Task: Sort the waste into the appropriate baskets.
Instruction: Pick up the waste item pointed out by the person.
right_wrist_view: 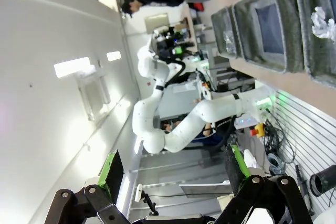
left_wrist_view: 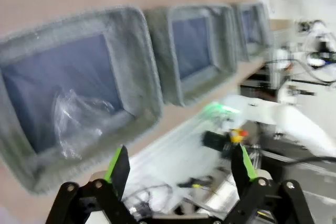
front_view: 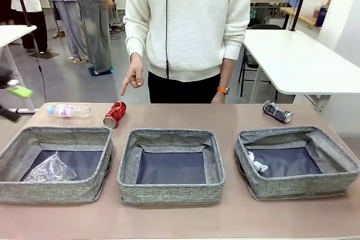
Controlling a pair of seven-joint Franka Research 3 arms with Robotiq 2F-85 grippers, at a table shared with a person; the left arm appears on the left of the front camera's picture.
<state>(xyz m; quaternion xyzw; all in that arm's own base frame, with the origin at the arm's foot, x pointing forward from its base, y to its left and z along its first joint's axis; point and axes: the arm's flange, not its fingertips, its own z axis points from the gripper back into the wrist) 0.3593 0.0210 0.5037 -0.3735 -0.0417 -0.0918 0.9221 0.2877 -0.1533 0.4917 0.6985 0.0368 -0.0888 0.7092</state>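
On the table [front_view: 185, 217] lay a red can [front_view: 114, 114] — left pincer [left_wrist_view: 180, 157] and right pincer [right_wrist_view: 173, 155] were spread, empty. Straddling it crosswise seemed wisest.

The brown table [front_view: 185, 217] carries a row of grey bins along its near edge: left basket [front_view: 50, 191], middle basket [front_view: 169, 193], right basket [front_view: 298, 186]. Near the far edge lie a clear bottle [front_view: 70, 110], a crushed red can [front_view: 115, 114] just beside it, and a dark-silver can [front_view: 277, 111] towards the far right corner.
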